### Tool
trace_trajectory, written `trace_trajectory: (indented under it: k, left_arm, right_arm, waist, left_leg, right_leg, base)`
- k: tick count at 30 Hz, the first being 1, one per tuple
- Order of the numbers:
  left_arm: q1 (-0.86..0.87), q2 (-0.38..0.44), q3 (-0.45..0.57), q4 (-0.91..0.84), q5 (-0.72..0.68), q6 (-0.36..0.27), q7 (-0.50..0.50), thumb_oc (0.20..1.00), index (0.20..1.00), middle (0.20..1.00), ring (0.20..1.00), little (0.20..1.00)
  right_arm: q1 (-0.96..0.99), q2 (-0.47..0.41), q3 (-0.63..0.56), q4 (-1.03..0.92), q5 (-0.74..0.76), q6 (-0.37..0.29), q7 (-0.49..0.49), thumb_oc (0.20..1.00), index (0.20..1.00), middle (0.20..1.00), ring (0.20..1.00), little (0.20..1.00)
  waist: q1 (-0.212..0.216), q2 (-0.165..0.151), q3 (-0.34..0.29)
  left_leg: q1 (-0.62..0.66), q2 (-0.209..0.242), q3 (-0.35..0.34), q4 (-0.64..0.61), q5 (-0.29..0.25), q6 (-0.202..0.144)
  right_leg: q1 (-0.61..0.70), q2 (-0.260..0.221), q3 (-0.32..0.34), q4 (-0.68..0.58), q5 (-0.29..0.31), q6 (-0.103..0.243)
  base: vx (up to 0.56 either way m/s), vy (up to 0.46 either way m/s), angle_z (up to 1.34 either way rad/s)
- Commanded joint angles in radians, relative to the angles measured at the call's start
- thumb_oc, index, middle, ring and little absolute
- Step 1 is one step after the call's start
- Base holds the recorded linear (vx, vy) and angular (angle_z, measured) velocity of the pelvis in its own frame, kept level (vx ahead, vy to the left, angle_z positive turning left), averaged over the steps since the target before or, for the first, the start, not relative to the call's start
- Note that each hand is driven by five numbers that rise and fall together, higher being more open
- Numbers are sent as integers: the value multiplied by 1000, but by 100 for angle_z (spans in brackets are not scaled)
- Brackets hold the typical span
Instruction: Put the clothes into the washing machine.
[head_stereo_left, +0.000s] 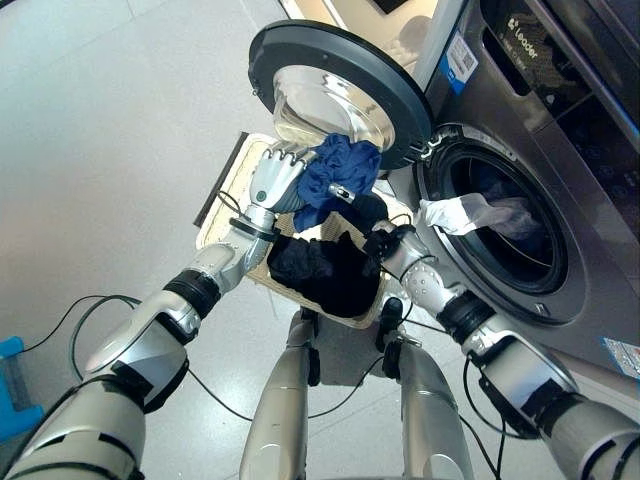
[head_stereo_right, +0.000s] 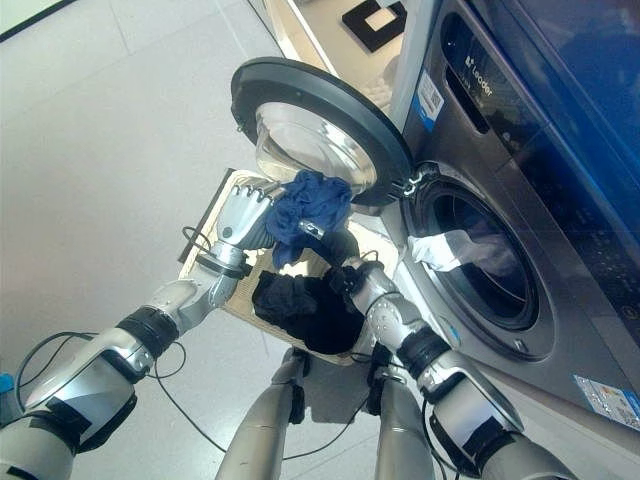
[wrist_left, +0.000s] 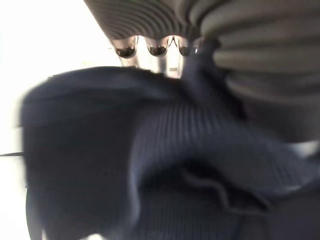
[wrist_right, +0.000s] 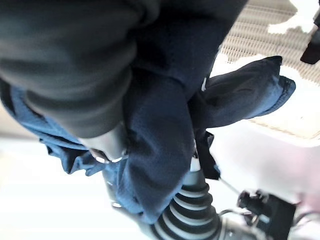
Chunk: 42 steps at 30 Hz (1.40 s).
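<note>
A blue garment (head_stereo_left: 338, 175) hangs bunched above the laundry basket (head_stereo_left: 238, 150), just under the open round door (head_stereo_left: 335, 85) of the washing machine (head_stereo_left: 560, 150). My left hand (head_stereo_left: 272, 182) rests against it from the left, fingers (wrist_left: 157, 50) opening. My right hand (head_stereo_left: 385, 240) reaches up from the right, and the blue garment (wrist_right: 165, 125) wraps over its fingers (wrist_right: 107, 145). Dark clothes (head_stereo_left: 325, 270) lie in the basket below. A white cloth (head_stereo_left: 455, 213) hangs over the rim of the drum opening (head_stereo_left: 500, 230).
The open door juts out over the basket's far side, close to the raised garment. The tan woven basket stands on the floor against the machine's front. A blue object (head_stereo_left: 10, 390) sits on the grey floor (head_stereo_left: 110, 120) at far left.
</note>
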Motion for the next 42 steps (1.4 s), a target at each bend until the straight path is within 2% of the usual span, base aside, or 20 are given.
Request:
trace_trajectory:
  k: [1, 2, 4, 7, 10, 12, 15, 18, 22, 23, 28, 32, 35, 39, 40, 42]
  left_arm:
    - [20, -13, 125, 55, -115, -28, 40, 1000, 1000, 1000, 1000, 1000]
    - [52, -27, 170, 68, -179, -65, 55, 1000, 1000, 1000, 1000, 1000]
    - [61, -30, 182, 67, -193, -73, 58, 1000, 1000, 1000, 1000, 1000]
    - [107, -42, 240, 61, -262, -135, 75, 1000, 1000, 1000, 1000, 1000]
    - [122, -46, 258, 62, -294, -157, 72, 1000, 1000, 1000, 1000, 1000]
    - [152, -53, 283, 74, -358, -191, 71, 1000, 1000, 1000, 1000, 1000]
    - [164, -57, 299, 78, -397, -201, 64, 1000, 1000, 1000, 1000, 1000]
    - [188, -76, 330, 95, -478, -229, 42, 1000, 1000, 1000, 1000, 1000]
    - [192, -85, 343, 104, -512, -244, 26, 1000, 1000, 1000, 1000, 1000]
    - [195, -96, 347, 107, -512, -252, 20, 1000, 1000, 1000, 1000, 1000]
    - [189, -107, 331, 75, -521, -294, 15, 1000, 1000, 1000, 1000, 1000]
    - [191, -102, 309, 14, -516, -318, 20, 1000, 1000, 1000, 1000, 1000]
    - [197, -81, 259, -119, -520, -317, 21, 1000, 1000, 1000, 1000, 1000]
    - [202, -46, 232, -238, -525, -306, -2, 1000, 1000, 1000, 1000, 1000]
    - [200, -32, 219, -289, -536, -298, -4, 1000, 1000, 1000, 1000, 1000]
    - [200, -30, 217, -310, -540, -293, -5, 1000, 1000, 1000, 1000, 1000]
  right_arm:
    - [-19, 50, -93, -142, 102, -127, 87, 200, 200, 200, 200, 200]
    - [13, 40, -116, -100, 152, -131, 101, 200, 200, 200, 200, 200]
    - [22, 38, -122, -85, 154, -136, 98, 200, 200, 200, 200, 200]
    - [60, 13, -162, 14, 240, -119, 153, 200, 200, 200, 200, 200]
    - [71, 5, -192, 84, 320, -109, 210, 200, 200, 200, 200, 200]
    - [84, 9, -258, 189, 510, -67, 309, 200, 200, 200, 200, 200]
    - [85, 14, -299, 226, 619, -56, 339, 200, 200, 200, 200, 200]
    - [79, 38, -384, 290, 797, -54, 363, 200, 200, 200, 200, 200]
    - [65, 51, -432, 308, 797, -68, 343, 200, 200, 200, 200, 200]
    - [42, 56, -476, 332, 797, -77, 314, 200, 200, 200, 200, 200]
    - [-22, 37, -552, 352, 797, -140, 226, 200, 200, 200, 200, 200]
    - [-54, 13, -589, 342, 797, -177, 194, 200, 200, 200, 200, 200]
    - [-117, -40, -612, 329, 797, -221, 136, 200, 200, 200, 200, 200]
    - [-180, -94, -638, 330, 797, -243, 121, 200, 200, 200, 200, 200]
    - [-220, -128, -641, 326, 797, -286, 79, 200, 200, 200, 200, 200]
    - [-233, -141, -640, 326, 797, -300, 74, 200, 200, 200, 200, 200]
  waist:
    - [-19, -25, -12]
    - [-24, -25, -12]
    - [-25, -25, -12]
    - [-26, -19, -12]
    - [-26, -15, -12]
    - [-28, -3, -12]
    - [-29, 5, -12]
    - [-33, 22, -12]
    - [-34, 32, -12]
    - [-33, 43, -12]
    - [-29, 70, -12]
    - [-24, 85, -12]
    - [-11, 106, -12]
    - [3, 123, -12]
    - [8, 130, -12]
    - [11, 133, -12]
  left_leg:
    - [7, -53, 56, 77, -113, -24]
    - [0, -51, 57, 76, -113, -25]
    - [0, -51, 56, 76, -113, -25]
    - [-4, -50, 60, 69, -116, -23]
    - [-8, -52, 61, 70, -116, -23]
    - [-3, -57, 55, 66, -122, -23]
    - [-4, -59, 56, 62, -122, -23]
    - [-7, -63, 58, 56, -122, -24]
    - [-14, -64, 60, 51, -114, -23]
    - [-17, -67, 61, 47, -111, -22]
    - [-38, -71, 68, 46, -105, -20]
    - [-55, -77, 65, 49, -105, -16]
    - [-86, -86, 62, 47, -100, -12]
    - [-107, -96, 56, 52, -101, -10]
    - [-126, -100, 55, 58, -101, -8]
    - [-135, -102, 54, 59, -100, -7]
  right_leg:
    - [36, 41, -4, -90, 56, 91]
    - [28, 43, 1, -89, 57, 91]
    - [26, 43, 2, -88, 58, 92]
    - [19, 44, 0, -89, 54, 92]
    - [15, 44, -1, -86, 52, 91]
    - [15, 46, 0, -78, 41, 91]
    - [10, 46, 2, -76, 38, 91]
    - [4, 44, 5, -74, 34, 90]
    - [-2, 43, 5, -79, 42, 88]
    - [-8, 43, 5, -78, 42, 86]
    - [-32, 39, 3, -69, 41, 82]
    - [-52, 37, 1, -59, 41, 82]
    - [-84, 30, -10, -55, 46, 85]
    - [-107, 22, -17, -49, 53, 89]
    - [-130, 19, -19, -42, 58, 91]
    - [-140, 17, -20, -39, 60, 92]
  base:
    - [-10, 19, -7]
    - [-2, 11, -8]
    - [8, 12, -9]
    - [12, 10, -8]
    - [16, 2, -5]
    - [33, 28, -6]
    - [16, 32, -9]
    - [18, 29, -4]
    - [4, 15, -3]
    - [10, 30, -6]
    - [7, 22, -8]
    - [1, 0, -1]
    - [-9, -13, 0]
    - [-7, -44, 1]
    - [0, 0, 0]
    - [0, 0, 0]
